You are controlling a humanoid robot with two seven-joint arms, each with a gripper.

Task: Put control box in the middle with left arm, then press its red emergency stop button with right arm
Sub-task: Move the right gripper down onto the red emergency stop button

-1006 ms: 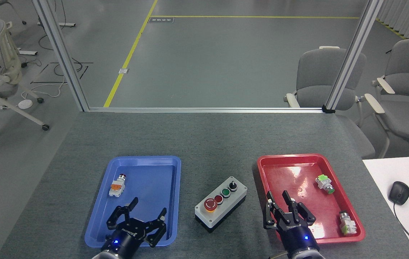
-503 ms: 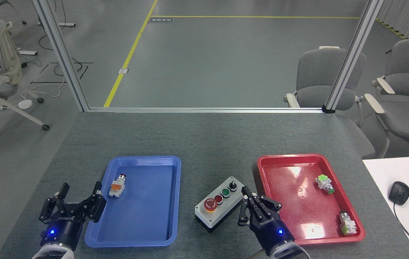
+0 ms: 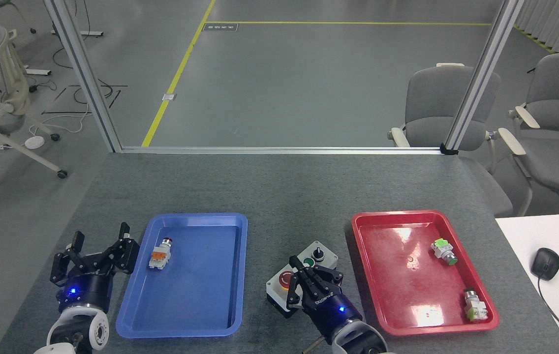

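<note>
Control box [image 3: 309, 275] resting on the grey tabletop [image 3: 279, 191] between the blue tray [image 3: 232, 275] and the red tray [image 3: 365, 268], roughly central, so the placing step reads as done. Left arm [image 3: 93, 255] parked off to the outer side of the blue tray, well apart from the box, jaws spread wide and holding nothing. Right arm [image 3: 304, 282] over the near end of the box, jaws drawn narrow with dark fingertips [image 3: 293, 265] bunched together, gripping nothing. Red emergency stop button [image 3: 285, 279] showing just beside those fingertips on their left side, partly covered by them; black knob [image 3: 317, 253] visible beyond the jaws, green button only partly hidden. Contact between fingertips and the mushroom cap impossible to settle from this angle, and no way to tell whether the cap is already pushed down. Pressing step therefore judged as under way or about to begin, not confirmed complete. Left to do, by that reading: a firm downward push centred on the cap. Loose push-button parts lying in both trays, untouched and apart from both jaws.
</note>
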